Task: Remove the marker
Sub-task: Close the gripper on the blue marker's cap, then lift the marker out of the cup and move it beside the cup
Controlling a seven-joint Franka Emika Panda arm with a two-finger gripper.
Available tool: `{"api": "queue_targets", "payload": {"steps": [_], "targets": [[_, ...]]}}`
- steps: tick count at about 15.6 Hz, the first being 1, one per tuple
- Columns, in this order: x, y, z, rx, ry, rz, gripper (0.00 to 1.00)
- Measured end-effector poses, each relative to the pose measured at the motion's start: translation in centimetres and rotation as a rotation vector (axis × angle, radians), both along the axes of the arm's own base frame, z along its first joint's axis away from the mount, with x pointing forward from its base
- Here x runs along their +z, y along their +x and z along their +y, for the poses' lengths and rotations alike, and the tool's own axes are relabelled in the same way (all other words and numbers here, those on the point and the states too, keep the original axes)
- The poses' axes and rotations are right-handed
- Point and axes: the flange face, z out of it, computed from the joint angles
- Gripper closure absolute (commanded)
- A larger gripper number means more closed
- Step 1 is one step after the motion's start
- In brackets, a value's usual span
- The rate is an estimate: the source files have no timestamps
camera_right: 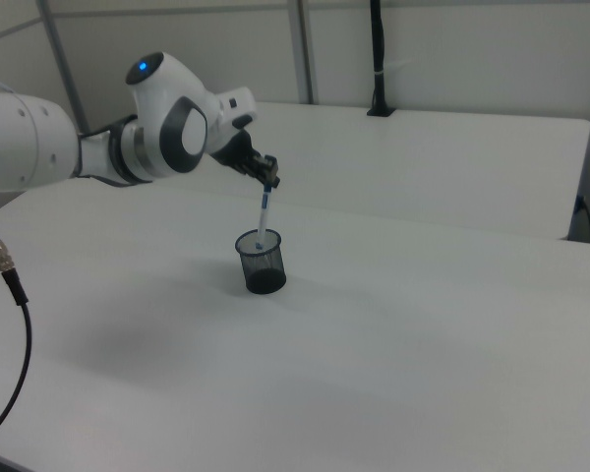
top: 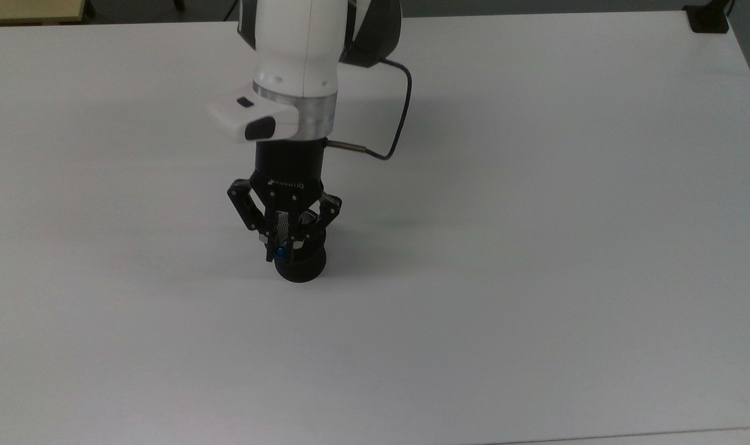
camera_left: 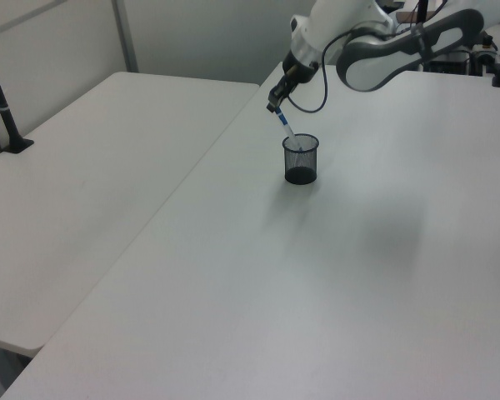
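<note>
Gripper [camera_right: 268, 181] clamped on the marker's [camera_right: 263, 213] blue top end, above the black mesh cup [camera_right: 262, 263]. The marker hangs tilted below the fingers, its lower tip just inside the cup's rim, the cup standing on the white desk [camera_right: 452, 334].

**Camera placement: three fixed views off the arm**

Top view: mounted high, looking steeply down the white-and-grey robot arm [top: 300, 68] onto the white table [top: 535, 247]; the nearest of the three.

Left view: set farther back, looking obliquely along the table, with the arm entering at the left view's upper right; a second white side table [camera_left: 92, 183] lies on the left view's left.

Right view: oblique from the opposite side, arm at the right view's left.

Shared: all three take in the black mesh cup [top: 300, 267] [camera_left: 301, 159] [camera_right: 262, 262] and the table around it.
</note>
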Motion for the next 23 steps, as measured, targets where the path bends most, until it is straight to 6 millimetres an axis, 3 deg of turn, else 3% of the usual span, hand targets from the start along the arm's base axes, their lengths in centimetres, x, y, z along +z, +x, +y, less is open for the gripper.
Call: {"api": "queue_targets", "payload": {"steps": [5, 8, 13, 18, 21, 23], "targets": [[4.8, -1.3, 0.4, -0.030, -0.002, 0.042, 0.87], [5.1, -1.9, 3.6, 0.000, 0.008, 0.101, 0.86], [3.0, -2.6, 8.2, 0.057, 0.010, 0.187, 0.86], [-1.7, -3.0, 12.1, 0.111, -0.005, 0.275, 0.84], [-4.8, -2.9, 13.2, 0.124, -0.012, 0.319, 0.84], [-6.8, -2.7, 13.5, 0.127, -0.015, 0.347, 0.74]]}}
